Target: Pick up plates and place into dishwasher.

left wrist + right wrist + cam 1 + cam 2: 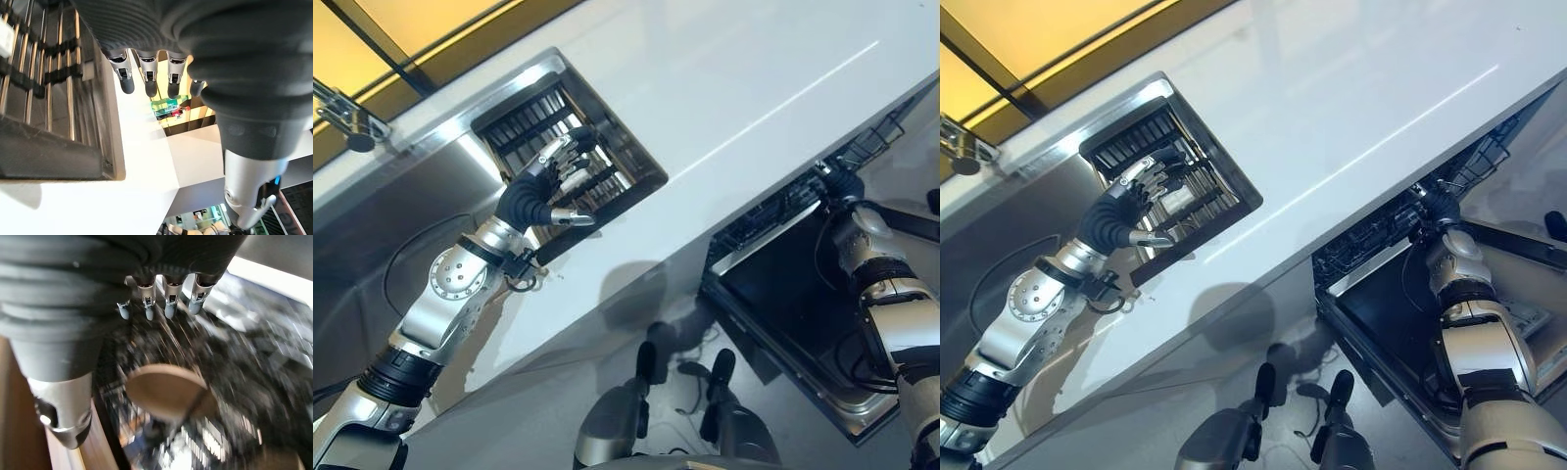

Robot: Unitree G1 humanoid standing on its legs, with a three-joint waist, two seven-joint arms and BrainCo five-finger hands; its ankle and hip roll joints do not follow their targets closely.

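Plate (168, 394), brown and round, stands on edge in the dishwasher (1400, 284) rack just below the right hand (164, 301), whose fingers hang straight and released; left hand (553, 186) hovers over the sink rack (597, 147) set in the white counter (754, 88), fingers relaxed, empty.

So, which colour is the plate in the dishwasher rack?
Brown; the plate shows best in the right wrist view.

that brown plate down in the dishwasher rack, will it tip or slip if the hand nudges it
The brown plate seems to stand on edge among the rack's wires, so a nudge would probably rock it, not slide it. It looks rigid and smooth, likely slippery to the right hand's fingertips.
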